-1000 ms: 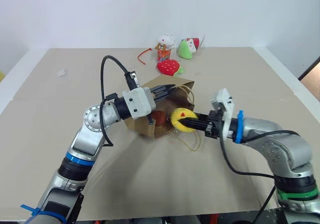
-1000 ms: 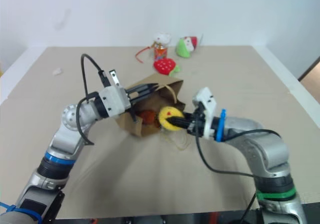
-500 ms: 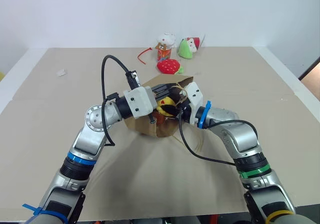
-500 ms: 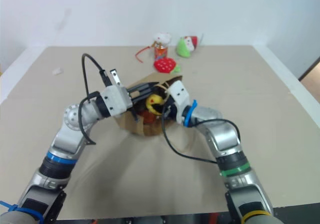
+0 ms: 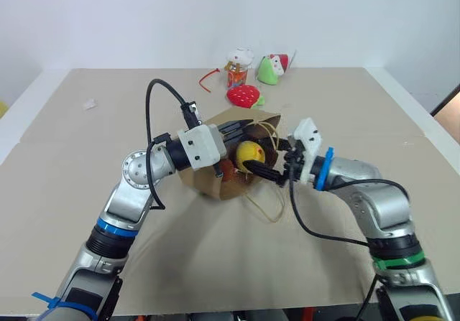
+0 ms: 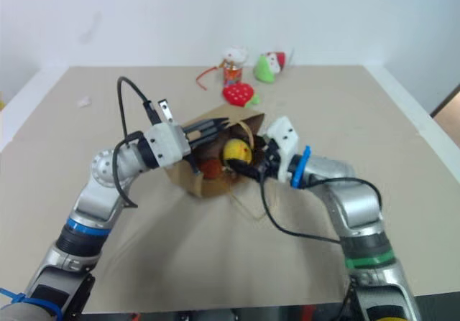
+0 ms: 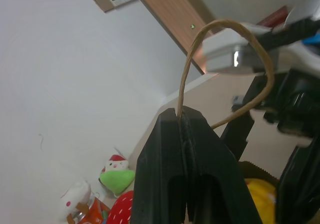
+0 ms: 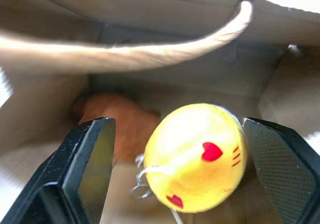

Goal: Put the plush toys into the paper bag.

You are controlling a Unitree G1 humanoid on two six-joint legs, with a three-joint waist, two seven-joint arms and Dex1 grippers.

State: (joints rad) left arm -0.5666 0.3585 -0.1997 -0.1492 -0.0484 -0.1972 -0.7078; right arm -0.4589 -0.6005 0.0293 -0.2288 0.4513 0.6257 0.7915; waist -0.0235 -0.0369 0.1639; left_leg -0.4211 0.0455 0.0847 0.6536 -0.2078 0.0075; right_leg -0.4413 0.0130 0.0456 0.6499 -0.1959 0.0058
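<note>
Your right gripper, two black fingers on a white-and-grey wrist with a blue ring, sits just right of centre in the head view with its jaws spread wide, and the round yellow plush toy with red marks lies between them at the mouth of the bag; you cannot tell from these frames whether either finger touches it. Your left gripper, coming in from centre-left, has its black fingers pressed together on one tan twisted-cord loop handle of the plain brown kraft paper bag, which lies on its side on the beige tabletop in the middle of the frame with its opening turned toward the right arm. Deep inside the bag, behind and left of the yellow toy in the right wrist view, you can see the brown furry plush toy. The bag's second cord handle trails loose on the table below the right gripper. At the top centre of the head view, just beyond the bag and farther back, sit a red strawberry-shaped plush, a green plush with a red-and-white cap, and a white-and-orange plush figure. There is no writing, label or brand you can read on the bag or toys.
</note>
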